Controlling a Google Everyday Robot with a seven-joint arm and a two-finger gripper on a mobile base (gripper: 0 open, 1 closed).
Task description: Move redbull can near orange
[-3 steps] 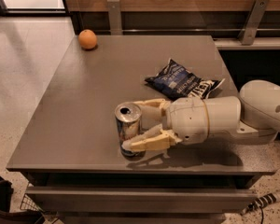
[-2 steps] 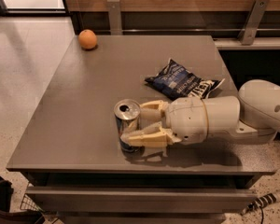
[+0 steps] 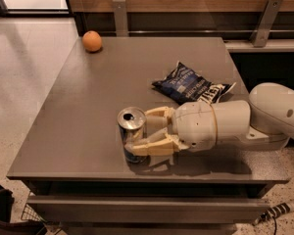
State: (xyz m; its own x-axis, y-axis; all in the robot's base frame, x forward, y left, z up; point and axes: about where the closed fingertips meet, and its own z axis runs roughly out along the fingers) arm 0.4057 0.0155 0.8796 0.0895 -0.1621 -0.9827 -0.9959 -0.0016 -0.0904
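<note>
Surface finishes: worktop (image 3: 112, 82) matt grey, smooth.
redbull can (image 3: 131, 119) shiny metal, silver top; claw (image 3: 137, 132) clamped on it near the front edge, smooth cream plastic, slight sheen; orange (image 3: 92, 41) smooth-skinned; chip bag (image 3: 188, 82) glossy, crinkled film.

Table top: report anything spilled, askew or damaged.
Nothing spilled or damaged. The redbull can stands upright near the table's front edge, the gripper closed around it. The chip bag lies crumpled, and the orange sits right at the far-left corner, where it might roll off.

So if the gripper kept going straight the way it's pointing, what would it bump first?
The redbull can. The gripper points straight at it, with its fingers closed around it.
</note>
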